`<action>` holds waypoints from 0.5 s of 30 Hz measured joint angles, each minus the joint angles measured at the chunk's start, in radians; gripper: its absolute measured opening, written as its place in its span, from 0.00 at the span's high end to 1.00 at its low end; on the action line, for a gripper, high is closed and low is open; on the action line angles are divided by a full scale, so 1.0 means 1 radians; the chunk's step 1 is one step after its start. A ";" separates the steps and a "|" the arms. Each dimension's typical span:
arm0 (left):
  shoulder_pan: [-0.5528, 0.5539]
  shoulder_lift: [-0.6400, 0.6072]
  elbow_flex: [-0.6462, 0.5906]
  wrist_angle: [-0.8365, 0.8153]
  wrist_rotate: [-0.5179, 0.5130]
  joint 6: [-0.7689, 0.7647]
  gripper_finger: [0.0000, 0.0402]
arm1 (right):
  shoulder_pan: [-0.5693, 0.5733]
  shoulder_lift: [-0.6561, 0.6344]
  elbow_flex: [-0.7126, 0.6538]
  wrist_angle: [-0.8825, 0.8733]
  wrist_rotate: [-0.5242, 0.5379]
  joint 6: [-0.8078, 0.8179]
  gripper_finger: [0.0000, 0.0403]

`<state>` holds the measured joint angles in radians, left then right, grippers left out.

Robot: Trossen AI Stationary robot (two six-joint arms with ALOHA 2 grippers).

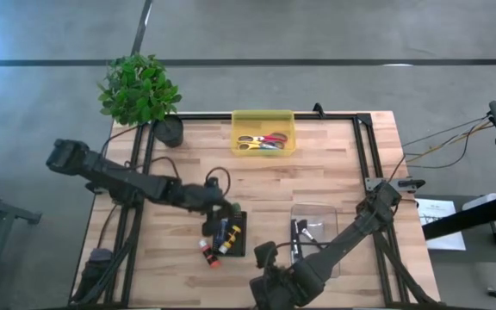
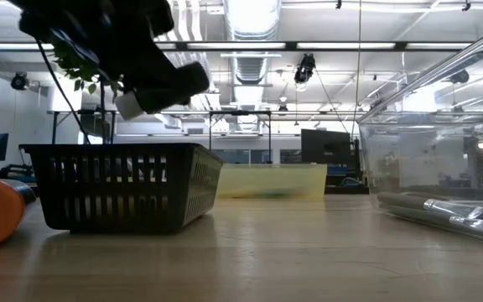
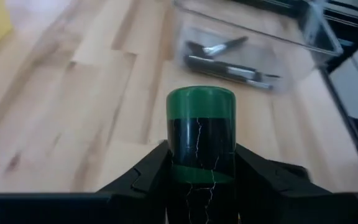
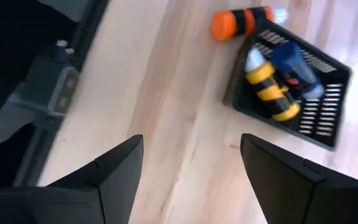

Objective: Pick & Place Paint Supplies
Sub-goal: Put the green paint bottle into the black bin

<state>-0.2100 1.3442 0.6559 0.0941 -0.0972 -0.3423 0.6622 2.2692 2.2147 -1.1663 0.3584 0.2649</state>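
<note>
My left gripper hangs over the far edge of a black mesh basket, shut on a dark paint tube with a green cap. Inside the basket lie a yellow-banded tube and a blue tube. An orange-capped tube rests on its side on the table, against the basket's near left corner. A clear box to the right holds dark-handled brushes. My right gripper is open near the table's near edge, nothing between its fingers. My left gripper pinches the tube's dark body between its two fingers, behind the green cap. The fingers lie along the tube, slanting down toward the table's right side, and the cap end sticks out beyond them. The tube is lifted clear of table and basket.
A yellow bin with scissors stands at the far middle, and a potted plant at the far left corner. Bare wood lies between basket, clear box and yellow bin. Black frame rails run along the table's left and right sides.
</note>
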 joint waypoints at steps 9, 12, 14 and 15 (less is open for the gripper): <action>-0.081 0.095 0.000 0.029 -0.044 0.018 0.63 | 0.001 0.000 0.000 -0.012 0.035 0.016 0.34; -0.081 0.140 0.000 0.036 -0.045 0.029 0.63 | 0.001 0.000 0.000 -0.010 0.035 0.024 0.34; -0.084 0.154 0.000 0.036 -0.043 0.030 0.63 | 0.001 0.000 0.000 -0.008 0.036 0.028 0.34; -0.087 0.156 0.000 0.037 -0.040 0.033 0.63 | 0.001 0.000 0.000 -0.008 0.037 0.030 0.34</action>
<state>-0.2966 1.5007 0.6563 0.1310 -0.1375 -0.3094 0.6632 2.2688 2.2143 -1.1745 0.3955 0.2952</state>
